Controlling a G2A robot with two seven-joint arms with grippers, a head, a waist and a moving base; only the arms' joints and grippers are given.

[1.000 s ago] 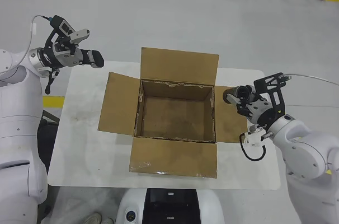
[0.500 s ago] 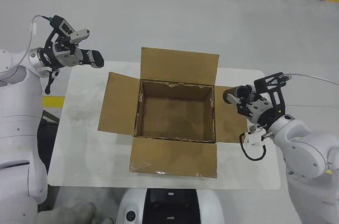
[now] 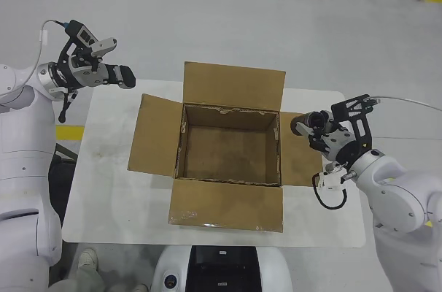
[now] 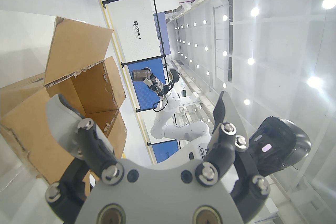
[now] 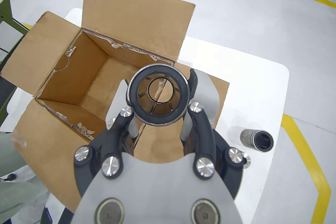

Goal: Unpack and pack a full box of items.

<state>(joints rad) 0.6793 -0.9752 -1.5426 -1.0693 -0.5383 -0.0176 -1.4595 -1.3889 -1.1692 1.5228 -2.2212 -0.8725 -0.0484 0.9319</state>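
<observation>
Arms unmoved. Right gripper (image 5: 157,82) pinches hollow cylinder (image 5: 157,120); left gripper (image 4: 138,104) spread; second cylinder (image 5: 256,140) on table (image 5: 262,83).

- Glossy white, round-shelled left arm (image 3: 13,146) at 9 o'clock in the top view, with a matching right arm (image 3: 396,197) at 4 o'clock.
- Left gripper (image 4: 139,101): pale grey curved fingers (image 4: 60,114), black inner pads, black linkages, silver screws and a grey wrist plate.
- Right gripper (image 5: 158,93): same build.
- Thin pale cable (image 3: 411,102) runs from the right wrist toward 3 o'clock.

Bright, even light from glaring ceiling lamps (image 4: 314,82); soft shadows, wrist views bowed at edges.
</observation>
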